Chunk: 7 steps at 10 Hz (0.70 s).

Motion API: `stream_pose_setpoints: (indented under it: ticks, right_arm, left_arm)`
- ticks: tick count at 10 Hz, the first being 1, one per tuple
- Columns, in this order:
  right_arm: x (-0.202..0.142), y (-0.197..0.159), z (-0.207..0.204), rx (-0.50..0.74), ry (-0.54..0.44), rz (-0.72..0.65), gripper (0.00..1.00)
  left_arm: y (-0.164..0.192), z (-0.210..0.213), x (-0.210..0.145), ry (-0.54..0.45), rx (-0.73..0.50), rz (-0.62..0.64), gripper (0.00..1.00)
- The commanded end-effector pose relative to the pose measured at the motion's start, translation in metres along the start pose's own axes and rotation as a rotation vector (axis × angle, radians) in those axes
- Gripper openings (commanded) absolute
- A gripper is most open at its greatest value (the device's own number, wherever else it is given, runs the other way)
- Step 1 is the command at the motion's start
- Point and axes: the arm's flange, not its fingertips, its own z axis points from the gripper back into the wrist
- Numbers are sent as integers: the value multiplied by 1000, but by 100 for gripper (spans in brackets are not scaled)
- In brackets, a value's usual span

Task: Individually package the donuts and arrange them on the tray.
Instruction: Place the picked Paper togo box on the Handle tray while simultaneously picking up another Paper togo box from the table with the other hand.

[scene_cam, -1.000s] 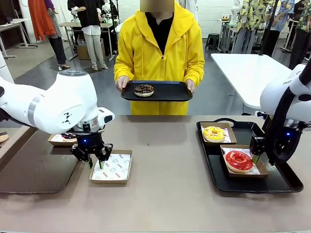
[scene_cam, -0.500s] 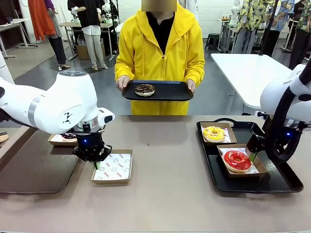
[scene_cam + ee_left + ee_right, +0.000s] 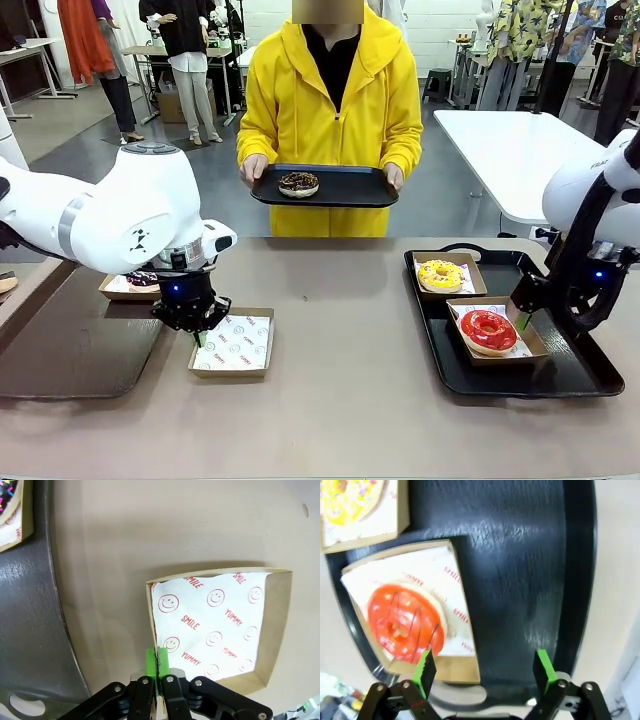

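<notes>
A: Donuts are spread about: the yellow-frosted sprinkled ring donut [image 3: 441, 273] and the glossy red-glazed ring donut [image 3: 489, 329] each sit in a shallow cardboard box on the black plastic tray [image 3: 580, 378] at the robot's right. A chocolate ring donut with pale sprinkles [image 3: 298, 183] rides on the black tray [image 3: 350, 187] that the person in yellow holds.

B: How would they handle?

A: Light, soft, sticky on top, I'd judge; the glaze would smear. Better to grip the stiff box walls.

B: And the grippers?

A: The right gripper [image 3: 485, 667] stands wide open beside the red donut's box. The left gripper [image 3: 157, 660] is pinched tight on the rim of the empty paper-lined cardboard box [image 3: 277, 625].
</notes>
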Motion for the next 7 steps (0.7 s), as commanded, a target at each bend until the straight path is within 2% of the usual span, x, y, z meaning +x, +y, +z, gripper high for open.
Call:
stream_pose_setpoints:
  ticks: [1,2,4,6,7]
  right_arm:
    - [-35,-22,44,192,4,-13,100]
    - [-47,-41,70,272,-8,-45,100]
    - [-58,-94,113,509,-50,-93,100]
    - [-53,-149,135,751,-110,-42,100]
    - [-48,-174,136,856,-170,-18,100]
  left_arm:
    - [-1,45,14,27,-15,-11,0]
    - [-1,66,27,34,-31,-6,0]
    - [-3,99,53,22,-48,10,0]
    - [-10,126,70,-17,-57,19,0]
    - [-13,135,77,-29,-60,19,0]
